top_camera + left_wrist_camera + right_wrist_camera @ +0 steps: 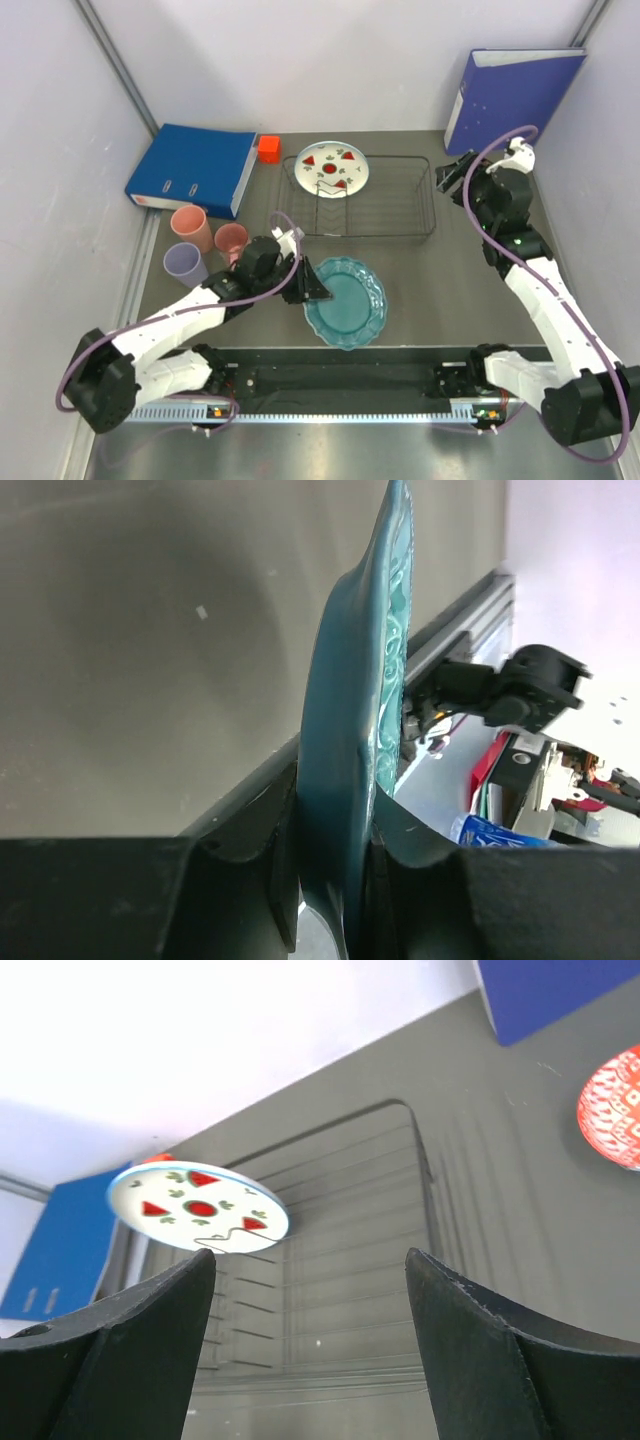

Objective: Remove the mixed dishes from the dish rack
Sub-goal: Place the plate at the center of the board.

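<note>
One teal scalloped plate (pixel 352 308) is rim-clamped by the left gripper (pixel 316 286) for set-down; the right gripper (pixel 310 1260) is spread wide.

One plate (pixel 331 167) stands in the dish rack (pixel 400 205), at its left, the other plate (pixel 350 300) before it, cups (pixel 190 226) farther left.

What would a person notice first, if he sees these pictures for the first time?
The teal plate draws the eye first: the left hand grips its rim near the front of the table. Next comes the white plate with red watermelon marks, the only dish in the wire rack, at its far left. The right hand hangs open by the rack's right end, holding nothing.
</note>
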`<act>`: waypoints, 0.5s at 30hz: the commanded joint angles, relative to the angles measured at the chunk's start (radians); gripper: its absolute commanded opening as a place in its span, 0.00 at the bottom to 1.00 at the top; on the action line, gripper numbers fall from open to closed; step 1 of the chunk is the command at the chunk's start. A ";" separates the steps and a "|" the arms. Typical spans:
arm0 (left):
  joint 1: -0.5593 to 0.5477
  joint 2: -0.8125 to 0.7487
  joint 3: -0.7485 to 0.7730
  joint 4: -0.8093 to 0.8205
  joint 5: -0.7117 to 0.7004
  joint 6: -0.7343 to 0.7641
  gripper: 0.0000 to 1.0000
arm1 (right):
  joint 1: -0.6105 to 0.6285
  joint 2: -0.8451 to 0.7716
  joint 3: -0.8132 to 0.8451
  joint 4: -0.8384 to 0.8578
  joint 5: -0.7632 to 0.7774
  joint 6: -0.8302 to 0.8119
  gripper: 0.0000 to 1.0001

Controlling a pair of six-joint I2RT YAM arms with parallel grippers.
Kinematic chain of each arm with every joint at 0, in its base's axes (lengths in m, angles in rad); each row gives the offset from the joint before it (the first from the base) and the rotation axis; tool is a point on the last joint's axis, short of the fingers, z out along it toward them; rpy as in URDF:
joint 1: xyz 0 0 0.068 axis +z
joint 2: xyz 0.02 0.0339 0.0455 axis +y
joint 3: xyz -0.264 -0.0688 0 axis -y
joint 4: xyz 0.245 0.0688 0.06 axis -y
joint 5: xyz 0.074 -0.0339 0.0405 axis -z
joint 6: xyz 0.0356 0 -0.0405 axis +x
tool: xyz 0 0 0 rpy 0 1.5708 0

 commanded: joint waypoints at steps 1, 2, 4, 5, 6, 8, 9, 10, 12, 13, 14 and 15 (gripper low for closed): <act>-0.002 0.070 0.022 0.260 0.058 -0.055 0.00 | 0.020 -0.049 0.016 0.011 -0.029 0.005 0.77; -0.003 0.089 0.011 0.280 0.067 -0.065 0.00 | 0.020 -0.061 0.002 0.013 -0.033 0.004 0.77; -0.002 0.135 -0.002 0.335 0.070 -0.078 0.00 | 0.025 -0.078 -0.021 0.020 -0.044 0.014 0.77; -0.002 0.150 -0.012 0.352 0.070 -0.090 0.00 | 0.028 -0.095 -0.045 0.029 -0.050 0.017 0.77; -0.002 0.181 -0.013 0.365 0.070 -0.093 0.00 | 0.028 -0.101 -0.058 0.033 -0.059 0.023 0.77; -0.003 0.224 -0.015 0.386 0.067 -0.099 0.00 | 0.030 -0.119 -0.096 0.046 -0.065 0.027 0.77; -0.003 0.239 -0.013 0.391 0.067 -0.101 0.00 | 0.033 -0.125 -0.107 0.051 -0.073 0.032 0.77; -0.002 0.253 -0.010 0.392 0.069 -0.101 0.00 | 0.034 -0.130 -0.114 0.056 -0.075 0.032 0.77; -0.003 0.279 -0.010 0.392 0.072 -0.099 0.00 | 0.034 -0.139 -0.134 0.059 -0.084 0.034 0.77; -0.003 0.284 -0.009 0.392 0.072 -0.098 0.00 | 0.036 -0.141 -0.139 0.057 -0.085 0.034 0.77; -0.002 0.288 -0.009 0.383 0.070 -0.095 0.00 | 0.037 -0.145 -0.147 0.060 -0.090 0.034 0.78; -0.003 0.288 -0.007 0.374 0.060 -0.089 0.00 | 0.037 -0.150 -0.150 0.059 -0.092 0.034 0.78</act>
